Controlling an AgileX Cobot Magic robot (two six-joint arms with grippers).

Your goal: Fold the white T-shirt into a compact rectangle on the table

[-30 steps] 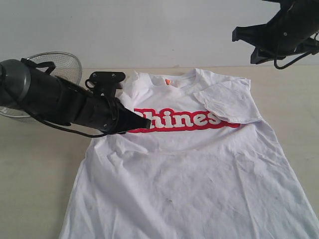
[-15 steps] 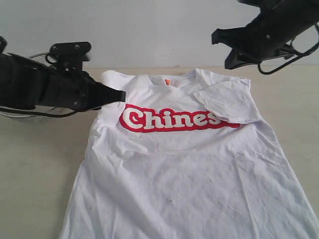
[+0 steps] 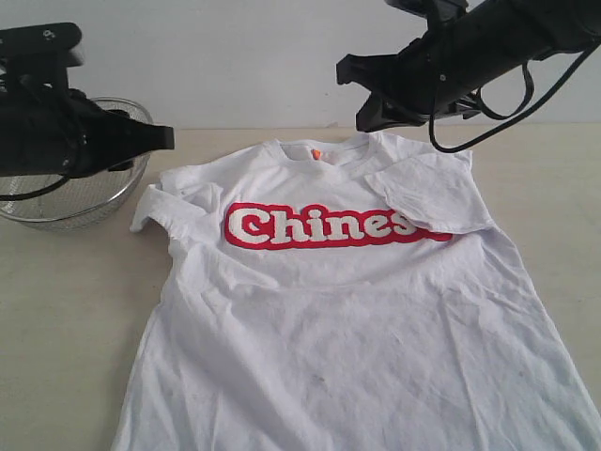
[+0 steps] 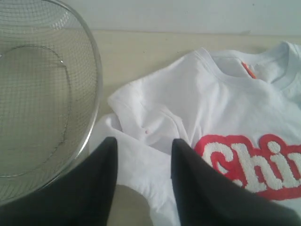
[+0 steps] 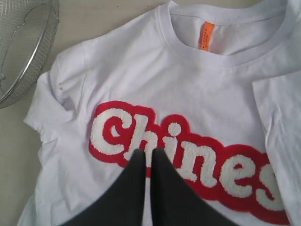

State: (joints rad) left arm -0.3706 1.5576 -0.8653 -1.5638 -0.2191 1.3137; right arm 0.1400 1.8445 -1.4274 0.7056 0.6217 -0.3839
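One sleeve of the white T-shirt is folded; left tool released, right tool clenched empty; next, probably the 10 o'clock sleeve.

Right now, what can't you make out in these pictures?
White T-shirt hem: cut off by the exterior view's bottom edge.
End of the lettering: covered by the folded-in sleeve, exterior view.
Orange neck tag print: too small, right wrist view.
Wire-mesh bowl far rim: partly behind the left arm, exterior view.
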